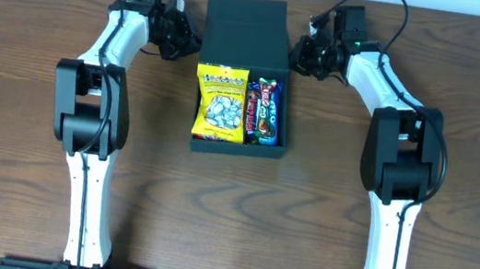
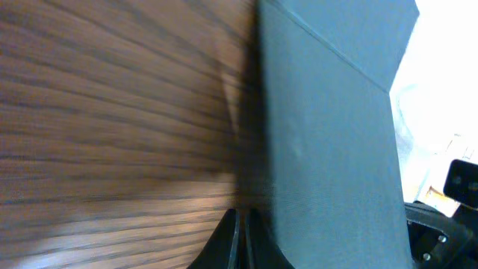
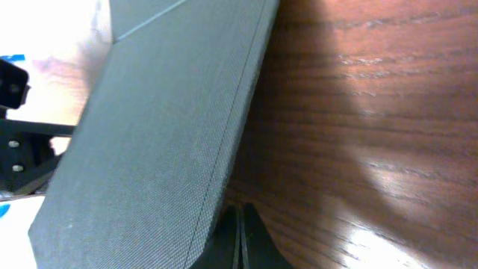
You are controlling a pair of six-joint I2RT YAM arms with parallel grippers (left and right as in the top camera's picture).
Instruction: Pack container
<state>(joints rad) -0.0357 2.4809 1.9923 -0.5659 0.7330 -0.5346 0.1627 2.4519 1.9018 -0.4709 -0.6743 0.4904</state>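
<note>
The dark charcoal-teal container [image 1: 236,144] sits open at the table's far middle, its flap lid [image 1: 245,33] raised behind it. Inside lie a yellow snack packet [image 1: 219,102] and candy bars [image 1: 264,112]. My left gripper [image 1: 189,39] is shut and empty, right against the lid's left edge; the lid's surface fills the right of the left wrist view [image 2: 328,142], with the fingers [image 2: 240,237] beside it. My right gripper [image 1: 300,54] is shut and empty against the lid's right edge; the right wrist view shows the lid [image 3: 164,134] beside the fingers [image 3: 239,237].
A brown wooden table [image 1: 27,125] stretches around the box. Both arms reach from the near edge to the far side, one on each side of the container.
</note>
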